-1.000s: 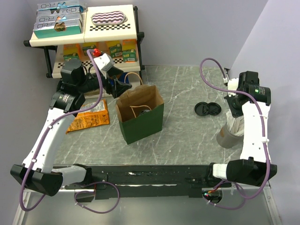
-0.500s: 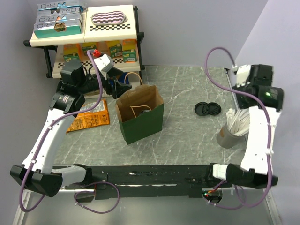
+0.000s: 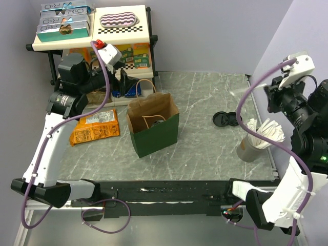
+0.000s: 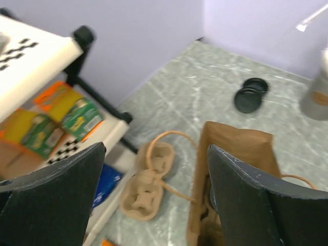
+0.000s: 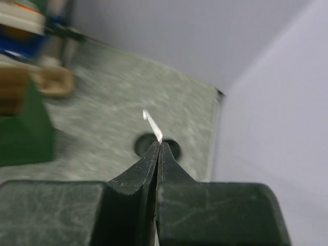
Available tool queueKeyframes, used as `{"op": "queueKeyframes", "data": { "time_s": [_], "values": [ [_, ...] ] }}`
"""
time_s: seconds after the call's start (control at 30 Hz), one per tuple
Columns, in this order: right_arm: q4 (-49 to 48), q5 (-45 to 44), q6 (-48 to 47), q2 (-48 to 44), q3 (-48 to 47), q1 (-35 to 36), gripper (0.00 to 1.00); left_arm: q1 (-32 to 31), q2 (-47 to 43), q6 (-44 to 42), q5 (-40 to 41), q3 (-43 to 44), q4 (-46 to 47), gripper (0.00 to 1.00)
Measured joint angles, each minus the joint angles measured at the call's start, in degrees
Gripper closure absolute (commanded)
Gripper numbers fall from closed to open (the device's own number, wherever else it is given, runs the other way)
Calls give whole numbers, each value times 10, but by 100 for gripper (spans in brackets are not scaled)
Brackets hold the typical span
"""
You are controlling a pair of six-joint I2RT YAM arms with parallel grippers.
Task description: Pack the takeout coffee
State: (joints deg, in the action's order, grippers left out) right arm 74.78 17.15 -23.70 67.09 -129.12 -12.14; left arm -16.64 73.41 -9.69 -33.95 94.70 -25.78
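Takeout coffee [image 3: 157, 122]: only dark rounded patch visible, low inside open green paper bag [image 3: 156, 137] (maybe black lid; cannot tell). Green cup wall hidden behind bag sides. Upright or tilted: unclear. Left wrist view equally dark.

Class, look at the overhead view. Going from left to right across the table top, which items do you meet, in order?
orange snack bag → green paper bag → black lids → grey cup of white sticks
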Motion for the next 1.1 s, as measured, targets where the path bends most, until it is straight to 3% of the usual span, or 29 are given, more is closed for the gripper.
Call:
{"op": "queueKeyframes", "data": {
  "time_s": [0.27,0.43,0.63,1.0,1.07,1.1],
  "values": [
    [-109,218,102,39,5,48,100,13,-11,-47,103,9,-63,11],
    [-137,245,106,100,-7,192,100,39,-28,-79,153,0,-87,11],
    [-140,232,78,165,-7,314,100,76,-41,-91,176,-6,-92,11],
    [-152,220,21,237,3,414,99,82,-62,-93,179,-42,-89,10],
    [-152,213,17,256,7,436,78,83,-64,-92,179,-47,-87,9],
    [-152,207,15,269,8,451,58,84,-65,-91,180,-50,-87,9]
  ]
}}
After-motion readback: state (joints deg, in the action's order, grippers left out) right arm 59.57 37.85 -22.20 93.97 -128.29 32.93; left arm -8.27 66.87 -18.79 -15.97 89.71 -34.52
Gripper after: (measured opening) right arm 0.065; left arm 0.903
